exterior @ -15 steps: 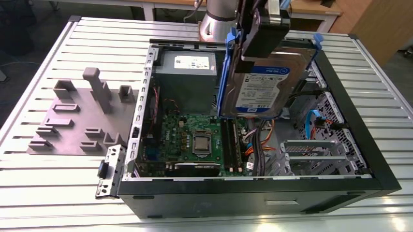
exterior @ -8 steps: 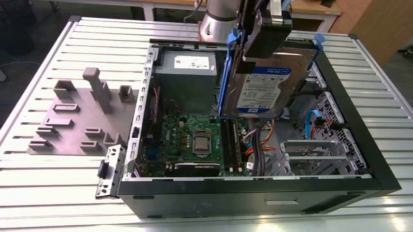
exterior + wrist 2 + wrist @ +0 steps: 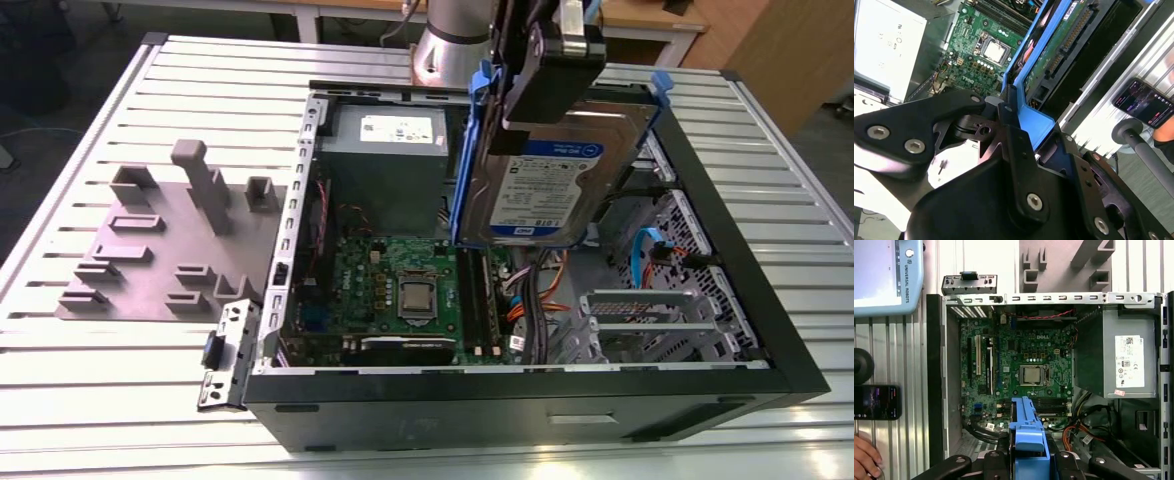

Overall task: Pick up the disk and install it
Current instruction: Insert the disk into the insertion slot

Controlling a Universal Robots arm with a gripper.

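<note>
Black gripper [image 3: 1016,117] linkages sit closest in both wrist views, with the fingers closed tight on the blue carrier frame of the disk [image 3: 1054,55]. In the exterior view the gripper [image 3: 554,60] hangs above everything else.

Beneath it spreads the slatted metal table [image 3: 80,390], and directly under the gripper lies the open computer case [image 3: 534,400] on its side, its interior facing up. Well off to one side of the gripper, outside the case, a grey fixture plate [image 3: 147,250] with upright blocks rests on the table.

Inside the case, the grey power supply [image 3: 387,150] sits lower than the gripper and just beside the hanging load. The green motherboard [image 3: 1024,360] lies straight below the fingers.

The disk [image 3: 547,185] hangs from the gripper on edge. Its white-and-blue label is visible in the exterior view and its circuit-board side in the second wrist view. It is over the case interior.

Outside the case wall, a dark phone [image 3: 876,402] lies on the table with a person's hand [image 3: 864,457] near it. The silver processor socket [image 3: 1032,375] sits on the motherboard below the gripper.
</note>
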